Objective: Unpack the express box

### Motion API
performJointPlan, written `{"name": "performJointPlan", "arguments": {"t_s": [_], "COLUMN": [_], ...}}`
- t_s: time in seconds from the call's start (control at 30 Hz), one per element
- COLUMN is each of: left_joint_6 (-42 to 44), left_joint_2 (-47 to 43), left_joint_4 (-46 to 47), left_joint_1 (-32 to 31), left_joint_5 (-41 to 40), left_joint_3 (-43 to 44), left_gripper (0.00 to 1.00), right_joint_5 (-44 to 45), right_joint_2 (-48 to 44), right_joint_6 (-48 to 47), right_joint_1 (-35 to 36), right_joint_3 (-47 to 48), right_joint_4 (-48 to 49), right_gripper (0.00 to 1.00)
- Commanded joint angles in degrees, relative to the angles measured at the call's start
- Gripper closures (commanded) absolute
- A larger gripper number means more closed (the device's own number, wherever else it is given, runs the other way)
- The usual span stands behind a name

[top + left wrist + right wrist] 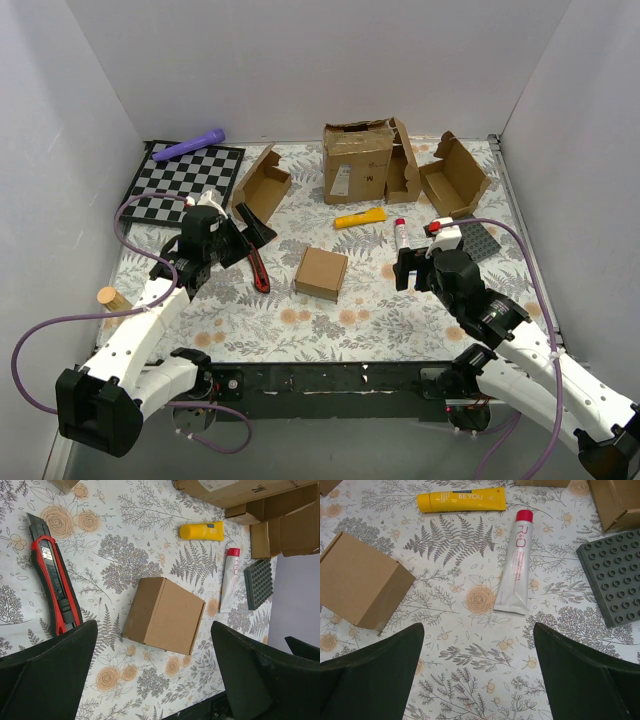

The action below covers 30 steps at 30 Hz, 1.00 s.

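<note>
The express box (321, 273) is a small plain brown mailer, closed, lying flat in the middle of the flowered table. It also shows in the left wrist view (164, 615) and at the left edge of the right wrist view (362, 581). My left gripper (243, 236) is open and empty, to the left of the box, above the table (155, 680). My right gripper (408, 268) is open and empty, to the right of the box, with nothing between its fingers (477, 675).
A red utility knife (258, 268) lies left of the box. A yellow tube (359, 218), a white red-capped tube (399, 234) and a grey studded plate (484, 240) lie right. A battered carton (357, 160), two open mailers (262, 184) (455, 178) and a chessboard (182, 178) stand behind.
</note>
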Motion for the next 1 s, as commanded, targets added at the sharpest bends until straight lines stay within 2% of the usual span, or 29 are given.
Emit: {"name": "performJointPlan", "arguments": {"t_s": [0.0,0.33,0.67,0.87,0.97], "left_joint_6": [1.9,3.9,5.4,5.8,5.1], "left_joint_2": [-1.2,-2.2,-3.5,-0.8,0.2], "left_joint_4": [1.4,2.7,1.0,1.3,1.9], "left_joint_1": [0.1,0.1,0.1,-0.5,-2.0], "left_joint_5": [0.6,3.5,3.7,8.3,7.1], "left_joint_3": [-1.0,-1.6,-2.0,-3.1,-3.3], "left_gripper": [0.02,0.02,0.02,0.02,0.03], "right_joint_5": [0.7,0.6,-3.1,-10.0,-12.6], "right_joint_2": [0.2,1.6,2.9,12.1,17.0], "right_joint_6": [0.7,0.7,0.1,2.2,4.7], "right_joint_1": [0.1,0.1,0.1,0.3,0.3], "right_joint_3": [2.3,3.6,5.0,6.4,6.5], "right_joint_4": [2.0,0.3,0.4,0.8,3.1], "right_gripper": [0.02,0.02,0.02,0.04,0.06]}}
